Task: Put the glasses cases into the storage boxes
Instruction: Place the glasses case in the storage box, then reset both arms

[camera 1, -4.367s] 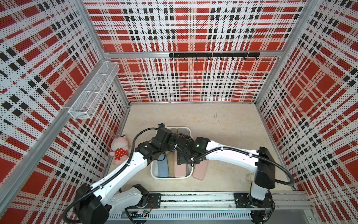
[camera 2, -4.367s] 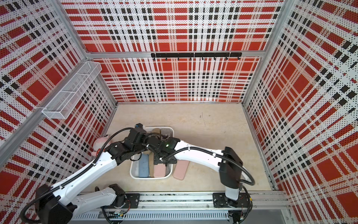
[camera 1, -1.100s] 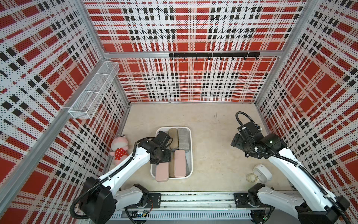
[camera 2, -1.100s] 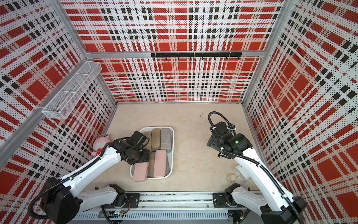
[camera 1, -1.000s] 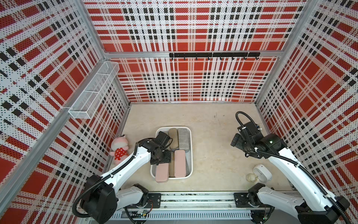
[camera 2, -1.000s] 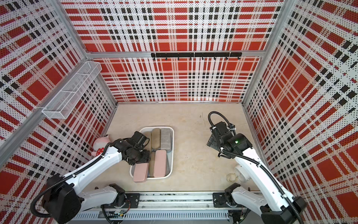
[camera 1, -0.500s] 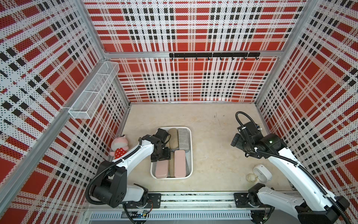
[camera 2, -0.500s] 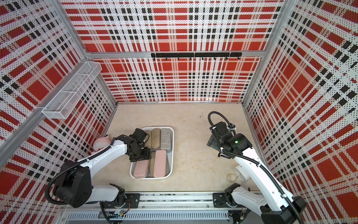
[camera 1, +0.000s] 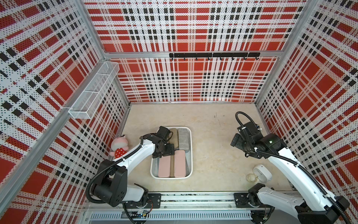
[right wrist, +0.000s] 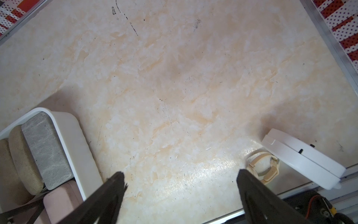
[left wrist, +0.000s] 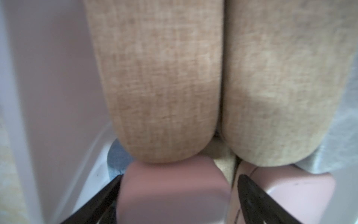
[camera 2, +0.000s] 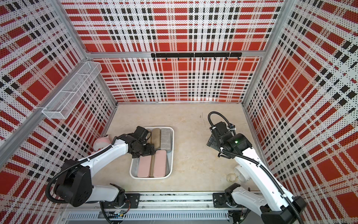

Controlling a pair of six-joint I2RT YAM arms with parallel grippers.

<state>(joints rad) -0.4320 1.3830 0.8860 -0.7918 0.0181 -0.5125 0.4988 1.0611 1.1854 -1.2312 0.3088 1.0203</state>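
Note:
The storage box (camera 1: 190,151) is a white tub at the front left of the floor, seen in both top views (camera 2: 172,153). Inside lie two flat pink glasses cases (camera 1: 164,166) (camera 1: 179,163), some tan ones (camera 1: 175,135) and a boxy grey one (camera 1: 183,138). My left gripper (camera 1: 163,153) hangs low over the tub. In the left wrist view it (left wrist: 181,176) is open astride the end of a pink case (left wrist: 170,194), with a gap beside one finger. Two tan cases (left wrist: 160,77) (left wrist: 280,77) lie just beyond. My right gripper (right wrist: 180,173) is open over bare floor, far right of the tub.
A pink plush toy (camera 1: 119,145) sits against the left wall beside my left arm. A white round device (camera 1: 262,173) and a beige strap ring (camera 1: 251,177) lie at the front right. A wire-mesh basket (camera 1: 95,91) hangs on the left wall, a hook rail (camera 1: 213,55) on the back wall.
My left gripper has opened and let go of the pink case, which now lies flat in the tub beside the other pink one. The left arm's elbow has swung inward. The right arm has moved up and away to the right.

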